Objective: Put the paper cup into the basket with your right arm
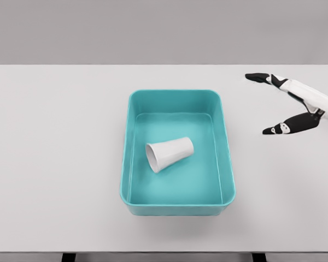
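Only the right hand shows from here, at the right edge. Its shell is smooth, glossy white, with slim segmented fingers that turn black toward the tips (the thumb is almost wholly black, with a small pale patch near its end). Dark joints break up the white between the segments.
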{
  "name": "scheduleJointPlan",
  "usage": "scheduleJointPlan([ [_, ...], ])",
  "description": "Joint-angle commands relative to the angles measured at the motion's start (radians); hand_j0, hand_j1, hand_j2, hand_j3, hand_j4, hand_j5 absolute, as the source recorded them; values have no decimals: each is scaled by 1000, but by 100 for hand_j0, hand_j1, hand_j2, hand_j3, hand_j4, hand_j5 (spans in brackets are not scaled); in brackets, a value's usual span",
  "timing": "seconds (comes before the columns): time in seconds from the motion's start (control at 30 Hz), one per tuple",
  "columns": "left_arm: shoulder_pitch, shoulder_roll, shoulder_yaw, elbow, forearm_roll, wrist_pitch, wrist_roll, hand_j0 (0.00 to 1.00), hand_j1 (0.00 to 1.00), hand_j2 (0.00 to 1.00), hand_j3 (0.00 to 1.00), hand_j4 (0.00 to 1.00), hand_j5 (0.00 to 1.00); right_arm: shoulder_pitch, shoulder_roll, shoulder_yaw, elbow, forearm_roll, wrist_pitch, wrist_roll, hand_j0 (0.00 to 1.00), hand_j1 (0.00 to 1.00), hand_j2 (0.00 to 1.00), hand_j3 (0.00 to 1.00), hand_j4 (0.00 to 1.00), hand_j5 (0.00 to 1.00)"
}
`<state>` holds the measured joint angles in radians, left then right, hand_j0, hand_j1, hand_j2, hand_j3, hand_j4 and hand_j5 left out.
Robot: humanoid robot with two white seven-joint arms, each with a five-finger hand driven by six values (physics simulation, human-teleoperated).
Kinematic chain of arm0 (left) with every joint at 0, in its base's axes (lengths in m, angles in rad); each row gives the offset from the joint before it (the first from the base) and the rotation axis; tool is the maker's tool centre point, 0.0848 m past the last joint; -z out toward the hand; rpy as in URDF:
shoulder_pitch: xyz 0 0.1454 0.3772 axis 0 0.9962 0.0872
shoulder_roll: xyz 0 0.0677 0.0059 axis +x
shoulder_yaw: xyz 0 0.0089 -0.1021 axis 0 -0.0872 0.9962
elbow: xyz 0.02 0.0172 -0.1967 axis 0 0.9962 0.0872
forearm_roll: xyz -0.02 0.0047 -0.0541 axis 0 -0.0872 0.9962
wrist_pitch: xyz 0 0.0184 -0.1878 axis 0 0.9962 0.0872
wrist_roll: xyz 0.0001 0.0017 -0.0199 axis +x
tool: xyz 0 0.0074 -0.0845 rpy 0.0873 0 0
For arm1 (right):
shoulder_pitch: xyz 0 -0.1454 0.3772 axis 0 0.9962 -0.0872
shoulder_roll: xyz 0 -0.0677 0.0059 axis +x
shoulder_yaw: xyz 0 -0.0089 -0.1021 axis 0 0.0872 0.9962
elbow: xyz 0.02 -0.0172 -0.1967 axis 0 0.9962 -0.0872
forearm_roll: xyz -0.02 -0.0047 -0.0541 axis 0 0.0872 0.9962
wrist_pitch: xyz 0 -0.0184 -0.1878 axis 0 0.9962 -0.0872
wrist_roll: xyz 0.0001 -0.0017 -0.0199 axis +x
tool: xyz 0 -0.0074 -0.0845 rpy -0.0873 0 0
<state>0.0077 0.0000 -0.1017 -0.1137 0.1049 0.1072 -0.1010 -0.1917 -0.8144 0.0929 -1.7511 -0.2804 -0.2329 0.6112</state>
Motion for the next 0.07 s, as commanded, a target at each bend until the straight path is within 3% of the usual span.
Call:
scheduleJointPlan([
  [0.0,0,0,0,-1,12,-1,0,100,100,100,100,100,100,0,-8,-21,2,-8,1,0,100,100,100,100,100,100],
  [0.03,0,0,2,-1,13,-1,0,100,100,100,100,100,100,3,-6,-21,2,-8,1,0,100,100,100,100,100,100],
])
